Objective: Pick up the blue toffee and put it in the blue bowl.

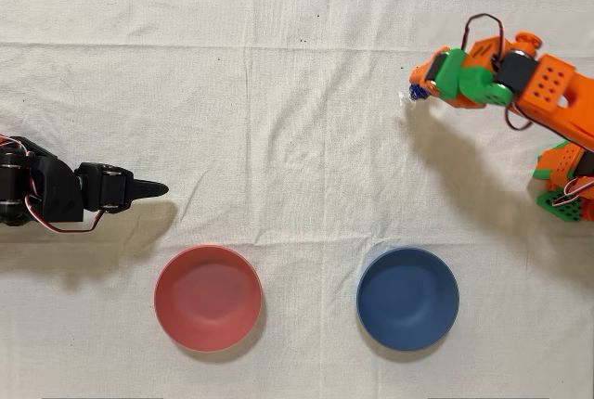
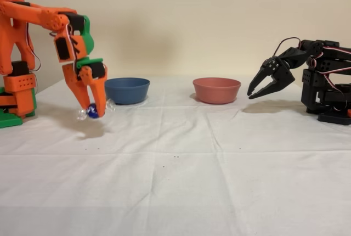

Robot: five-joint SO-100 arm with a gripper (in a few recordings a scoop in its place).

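The blue toffee [image 2: 92, 110] is pinched between the orange fingertips, its clear twisted ends sticking out on both sides, and it hangs a little above the cloth. From above it shows as a small blue speck [image 1: 415, 93] at the tip of my gripper [image 1: 419, 89], upper right. My gripper [image 2: 91, 107] points down and is shut on the toffee. The blue bowl [image 1: 407, 298] sits lower right in the overhead view, well apart from the gripper. In the fixed view the blue bowl [image 2: 127, 90] stands just right of and behind the gripper.
A pink-red bowl [image 1: 208, 297] stands left of the blue one in the overhead view, and is the pink-red bowl [image 2: 216, 90] further right in the fixed view. The idle black arm [image 1: 56, 195] reaches in from the left edge. A wrinkled white cloth [image 1: 297, 139] covers the table.
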